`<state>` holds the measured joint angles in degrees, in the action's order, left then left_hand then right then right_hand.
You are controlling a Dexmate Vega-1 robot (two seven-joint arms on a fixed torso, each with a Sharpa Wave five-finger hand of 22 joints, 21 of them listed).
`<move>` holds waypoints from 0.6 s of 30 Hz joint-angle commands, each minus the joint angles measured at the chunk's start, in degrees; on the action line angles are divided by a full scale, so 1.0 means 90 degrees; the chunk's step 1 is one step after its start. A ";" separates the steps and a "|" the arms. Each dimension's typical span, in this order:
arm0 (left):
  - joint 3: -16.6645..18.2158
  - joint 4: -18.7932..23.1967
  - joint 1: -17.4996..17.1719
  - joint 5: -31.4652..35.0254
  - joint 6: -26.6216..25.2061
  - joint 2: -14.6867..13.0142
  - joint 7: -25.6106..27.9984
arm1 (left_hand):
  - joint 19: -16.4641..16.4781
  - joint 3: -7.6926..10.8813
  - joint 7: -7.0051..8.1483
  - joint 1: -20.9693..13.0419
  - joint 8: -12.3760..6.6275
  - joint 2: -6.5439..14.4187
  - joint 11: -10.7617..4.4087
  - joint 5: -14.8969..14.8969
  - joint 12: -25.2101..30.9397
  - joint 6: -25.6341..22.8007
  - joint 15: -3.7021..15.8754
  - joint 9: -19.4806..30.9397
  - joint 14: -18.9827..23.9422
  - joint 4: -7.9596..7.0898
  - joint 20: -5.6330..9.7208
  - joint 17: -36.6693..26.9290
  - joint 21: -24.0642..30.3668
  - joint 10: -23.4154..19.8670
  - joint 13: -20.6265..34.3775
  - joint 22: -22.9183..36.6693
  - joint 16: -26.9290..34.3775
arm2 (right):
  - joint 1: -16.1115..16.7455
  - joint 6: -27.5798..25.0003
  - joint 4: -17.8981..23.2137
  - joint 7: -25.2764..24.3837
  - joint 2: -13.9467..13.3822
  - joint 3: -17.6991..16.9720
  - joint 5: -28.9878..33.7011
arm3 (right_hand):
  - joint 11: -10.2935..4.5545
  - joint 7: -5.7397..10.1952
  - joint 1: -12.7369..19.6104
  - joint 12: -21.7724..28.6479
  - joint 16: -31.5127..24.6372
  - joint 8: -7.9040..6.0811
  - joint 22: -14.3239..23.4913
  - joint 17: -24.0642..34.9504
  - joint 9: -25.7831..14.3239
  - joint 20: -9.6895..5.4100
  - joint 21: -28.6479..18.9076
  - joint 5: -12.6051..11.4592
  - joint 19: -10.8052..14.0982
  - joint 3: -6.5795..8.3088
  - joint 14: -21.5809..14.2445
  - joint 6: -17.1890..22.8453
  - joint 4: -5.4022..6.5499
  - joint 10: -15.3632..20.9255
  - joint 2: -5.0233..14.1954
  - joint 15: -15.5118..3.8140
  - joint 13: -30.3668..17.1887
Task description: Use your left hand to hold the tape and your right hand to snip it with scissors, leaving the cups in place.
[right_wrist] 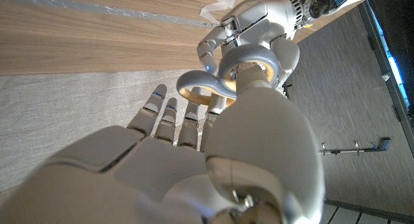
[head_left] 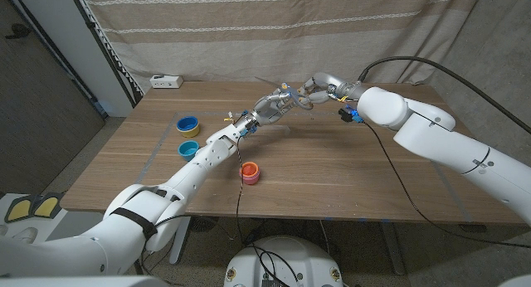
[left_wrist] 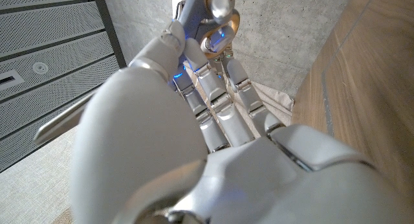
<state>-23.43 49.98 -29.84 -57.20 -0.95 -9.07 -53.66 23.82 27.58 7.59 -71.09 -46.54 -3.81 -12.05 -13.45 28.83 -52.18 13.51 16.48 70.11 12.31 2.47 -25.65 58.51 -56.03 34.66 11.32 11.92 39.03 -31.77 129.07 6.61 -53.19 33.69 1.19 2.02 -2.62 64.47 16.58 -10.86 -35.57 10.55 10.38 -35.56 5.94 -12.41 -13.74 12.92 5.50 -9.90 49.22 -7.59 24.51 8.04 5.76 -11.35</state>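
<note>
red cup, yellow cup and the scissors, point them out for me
red cup (head_left: 250, 172), head view, on its rim
yellow cup (head_left: 188, 124), head view, on its rim
scissors (right_wrist: 213, 81), right wrist view, on a handle loop

On the table (head_left: 348, 167), cups sit in three spots left of middle: one nested stack farthest back, a single cup (head_left: 189, 149) just in front of it, another nested stack (head_left: 250, 172) nearer the front and to the right. A power strip (head_left: 165, 81) lies at the back left corner. Above the back middle, the left hand (head_left: 271, 106) and right hand (head_left: 318, 88) meet, scissors (right_wrist: 223, 72) between them, the right hand behind.
</note>
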 commanded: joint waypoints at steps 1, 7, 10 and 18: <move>0.0024 -0.0056 0.0027 -0.0001 0.0029 0.0009 -0.0010 | -0.0040 0.0528 -0.0013 0.0008 0.0000 0.0056 0.0076 -0.0006 0.0041 -0.0050 0.0044 -0.0001 0.0021 -0.0488 0.0839 -0.0026 0.0023 -0.0117 0.0419 0.0026 0.0010 | -0.0022 -0.0069 0.0000 -0.0043 0.0025 0.0040 0.0096 | -0.0029 0.0131 0.0051 0.0062 -0.0054 -0.0400 0.0007 0.0030 -0.0439 -0.0010 -0.0002 0.0060 0.0094 0.0023 -0.0139 0.0105 -0.0053 0.0179 -0.0049 -0.0038 -0.0045; 0.0031 -0.0054 0.0027 0.0003 0.0030 0.0008 0.0010 | -0.0043 0.0536 0.0001 0.0008 -0.0003 0.0058 0.0076 -0.0002 0.0037 -0.0039 0.0044 0.0014 0.0022 -0.0487 0.0842 -0.0029 0.0026 -0.0106 0.0420 0.0024 0.0010 | -0.0049 -0.0127 0.0012 -0.0029 0.0025 0.0071 0.0144 | -0.0007 0.0143 0.0062 0.0052 -0.0046 -0.0612 0.0008 0.0032 -0.0704 -0.0008 -0.0001 0.0083 0.0113 0.0029 -0.0166 0.0014 -0.0052 0.0186 -0.0062 -0.0056 -0.0057; 0.0033 -0.0072 0.0040 0.0009 0.0032 0.0005 0.0011 | -0.0045 0.0537 -0.0011 0.0007 -0.0005 0.0060 0.0075 0.0000 0.0044 -0.0036 0.0044 0.0020 0.0024 -0.0486 0.0846 -0.0030 0.0031 -0.0113 0.0430 0.0025 0.0012 | -0.0037 -0.0115 0.0007 -0.0045 0.0029 0.0056 0.0139 | 0.0018 0.0123 0.0074 0.0012 -0.0041 -0.0754 0.0009 0.0037 -0.0878 0.0005 0.0001 0.0106 0.0121 0.0049 -0.0177 -0.0045 -0.0047 0.0111 -0.0038 -0.0045 -0.0060; 0.0048 -0.0108 0.0061 0.0013 0.0051 0.0015 0.0016 | -0.0058 0.0543 -0.0007 0.0013 -0.0003 0.0060 0.0069 0.0007 0.0036 -0.0042 0.0044 0.0017 0.0020 -0.0487 0.0836 -0.0032 0.0035 -0.0107 0.0424 0.0023 0.0009 | -0.0020 -0.0105 -0.0019 -0.0087 0.0048 0.0028 0.0119 | 0.0040 0.0094 0.0096 0.0007 -0.0048 -0.1066 0.0011 0.0044 -0.1209 0.0006 0.0002 0.0170 0.0137 0.0104 -0.0235 -0.0064 -0.0041 0.0148 0.0017 -0.0026 -0.0066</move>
<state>-23.18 49.35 -29.53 -57.17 -0.73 -8.99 -53.70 23.51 27.58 7.68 -71.08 -46.49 -3.81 -11.92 -13.44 28.63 -52.07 13.51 16.39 70.12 12.32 2.78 -25.65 58.51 -55.89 34.66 11.32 11.93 38.72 -32.67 129.10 6.22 -52.96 34.14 2.18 1.98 -1.90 64.77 16.58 -10.86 -44.21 10.54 10.56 -45.50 6.04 -12.41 -12.46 13.43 6.03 -11.37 48.50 -7.83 25.39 7.74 5.73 -11.80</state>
